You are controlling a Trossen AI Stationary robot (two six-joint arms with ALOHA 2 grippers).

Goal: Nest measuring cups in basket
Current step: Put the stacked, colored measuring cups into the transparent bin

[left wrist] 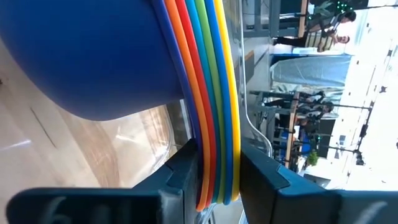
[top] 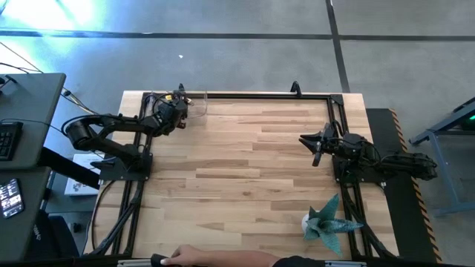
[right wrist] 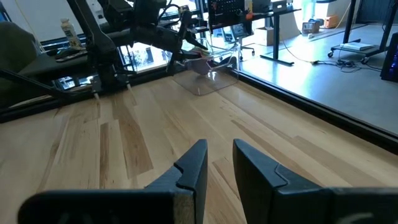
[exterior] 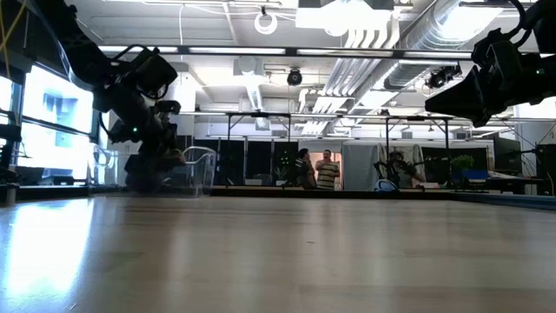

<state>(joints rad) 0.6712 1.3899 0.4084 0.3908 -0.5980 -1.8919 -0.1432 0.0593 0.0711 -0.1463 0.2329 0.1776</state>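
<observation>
The measuring cups are nested into one stack; its outermost dark blue bowl (left wrist: pixel 93 56) fills the left wrist view, with orange, red, green, blue and yellow edges layered beside it. My left gripper (top: pixel 177 111) is shut on this stack at the table's far left, right beside the clear basket (top: pixel 197 104), whose transparent wall (left wrist: pixel 249 112) shows next to the stack. Whether the stack rests in the basket I cannot tell. My right gripper (top: pixel 315 144) waits over the right side of the table, open, with nothing between its fingers (right wrist: pixel 193 165). My left gripper pinches the stack's layered handles (left wrist: pixel 214 155) between its two fingers (left wrist: pixel 183 174), one finger on each flat face of the pack. The fingers come from the table's left, slanting slightly down. The bowls stand out past the fingertips, toward the basket.
A teal spiky plant figure (top: pixel 326 219) stands near the front right corner. A person's hand (top: pixel 185 257) lies at the table's near edge. A black frame rail (top: pixel 260 95) runs along the far edge. The wooden middle of the table (top: pixel 245 163) is bare.
</observation>
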